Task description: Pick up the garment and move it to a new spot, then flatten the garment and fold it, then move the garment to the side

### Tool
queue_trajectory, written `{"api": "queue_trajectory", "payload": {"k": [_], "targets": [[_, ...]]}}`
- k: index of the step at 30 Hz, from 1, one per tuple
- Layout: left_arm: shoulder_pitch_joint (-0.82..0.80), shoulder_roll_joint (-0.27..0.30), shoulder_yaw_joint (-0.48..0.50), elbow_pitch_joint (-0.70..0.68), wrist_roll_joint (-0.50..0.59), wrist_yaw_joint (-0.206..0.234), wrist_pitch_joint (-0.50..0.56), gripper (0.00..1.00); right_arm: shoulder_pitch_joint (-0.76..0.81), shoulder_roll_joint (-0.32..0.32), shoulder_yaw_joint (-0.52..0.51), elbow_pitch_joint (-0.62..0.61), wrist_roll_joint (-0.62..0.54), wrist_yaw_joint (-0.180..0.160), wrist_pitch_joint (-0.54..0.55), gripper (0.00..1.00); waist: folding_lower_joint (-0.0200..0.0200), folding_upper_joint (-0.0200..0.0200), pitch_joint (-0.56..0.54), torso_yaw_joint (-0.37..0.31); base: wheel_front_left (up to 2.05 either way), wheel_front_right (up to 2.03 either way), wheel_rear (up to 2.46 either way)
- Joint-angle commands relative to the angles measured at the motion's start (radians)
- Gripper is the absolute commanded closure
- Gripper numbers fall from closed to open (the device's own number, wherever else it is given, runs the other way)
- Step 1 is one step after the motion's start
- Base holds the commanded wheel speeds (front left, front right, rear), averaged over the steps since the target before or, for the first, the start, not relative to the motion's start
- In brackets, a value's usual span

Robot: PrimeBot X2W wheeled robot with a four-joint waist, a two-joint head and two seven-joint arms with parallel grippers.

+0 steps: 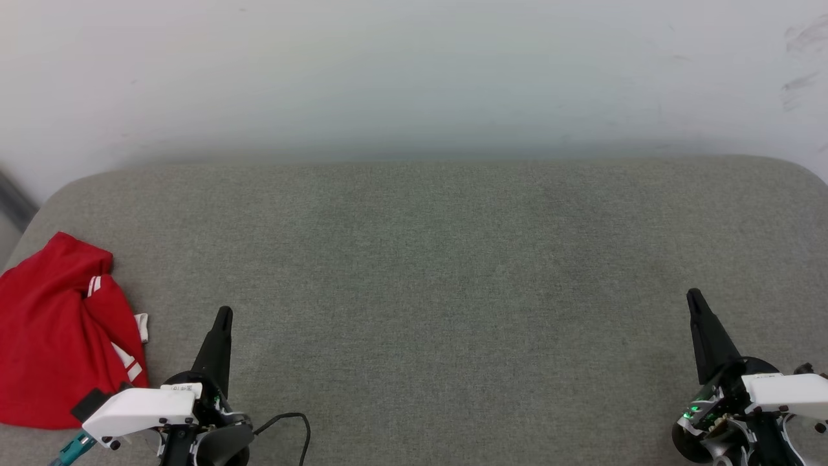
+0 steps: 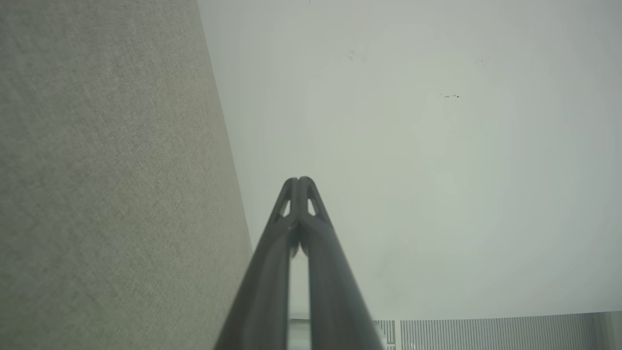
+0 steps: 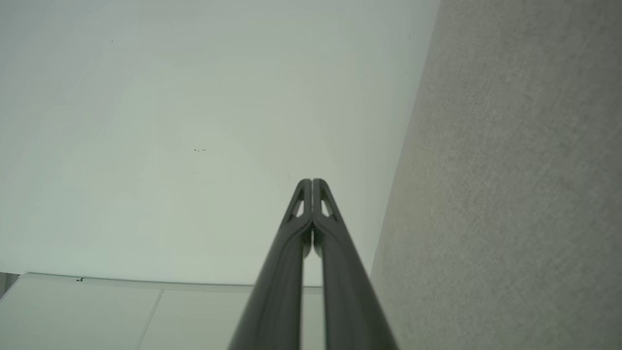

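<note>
Surface: grey woven upholstered pad [image 1: 427,272], rounded far corners; plain white wall [image 1: 414,71] directly behind, dark scuffs [image 1: 802,39] at wall's upper right. Garment [image 1: 52,336]: red, white striped cuff showing, crumpled in a heap at pad's left edge, just beside left gripper [image 1: 223,317]. Left gripper: jaws together, nothing held, fingers pointing twd wall. Right gripper [image 1: 695,301]: lower right, jaws together, nothing held, well apart from garment. Black cable [image 1: 294,421]: loops on pad nr left gripper's base.

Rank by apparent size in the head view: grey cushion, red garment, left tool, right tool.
1. grey cushion
2. garment, cropped at the left edge
3. left tool and right tool: they look alike, so unranked
</note>
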Motion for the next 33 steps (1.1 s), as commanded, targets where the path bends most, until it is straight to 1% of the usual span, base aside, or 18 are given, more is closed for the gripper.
{"api": "queue_trajectory", "payload": {"k": [1,24,25,27,33], "targets": [[-0.010,-0.001,0.004,0.001,0.005,0.000,0.003,1.00,-0.013,0.005,-0.001,0.001,-0.004,0.000,0.002,1.00,0.0000,0.0000,0.000,0.000,0.00,0.00,0.00],[-0.010,-0.001,0.004,0.001,0.005,0.000,0.003,1.00,-0.013,0.005,-0.001,0.001,-0.004,0.000,0.002,1.00,0.0000,0.0000,0.000,0.000,0.00,0.00,0.00],[0.001,0.000,0.000,0.003,0.000,0.000,0.000,0.00,0.001,0.000,0.000,0.002,-0.001,0.000,0.000,0.00,0.0000,0.0000,0.000,0.000,0.00,0.00,0.00],[0.012,-0.002,-0.003,0.016,-0.001,0.000,-0.001,0.00,0.013,0.001,0.001,0.015,-0.001,0.000,-0.001,0.00,0.0000,0.0000,0.000,0.000,0.00,0.00,0.00],[0.007,-0.002,-0.032,-0.005,0.003,0.000,-0.025,0.00,0.023,0.001,0.015,-0.013,-0.017,0.000,-0.032,0.00,0.0000,0.0000,0.000,-0.001,0.00,0.00,0.00]]}}
